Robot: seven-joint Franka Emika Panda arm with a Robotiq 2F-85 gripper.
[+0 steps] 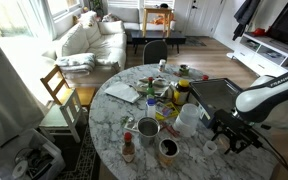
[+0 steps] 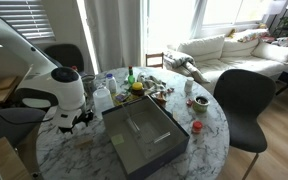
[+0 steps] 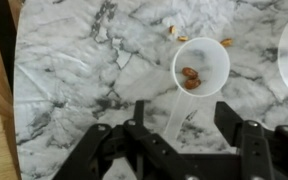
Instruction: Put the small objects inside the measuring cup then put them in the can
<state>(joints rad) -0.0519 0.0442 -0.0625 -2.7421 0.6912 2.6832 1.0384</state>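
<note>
Closest to the lens, the black two-fingered gripper [image 3: 181,112] stands partly open, its jaws on either side of a thin handle without pinching it. To its left spreads the white, grey-veined marble worktop [image 3: 74,60]. On it rests the small whitish translucent plastic measuring cup [image 3: 201,65] that the handle belongs to, with small brown nut-like pieces [image 3: 189,75] inside and a few loose pieces [image 3: 226,42] just beyond its rim. Closing squarely on the handle and lifting level should prevent spills.
</note>
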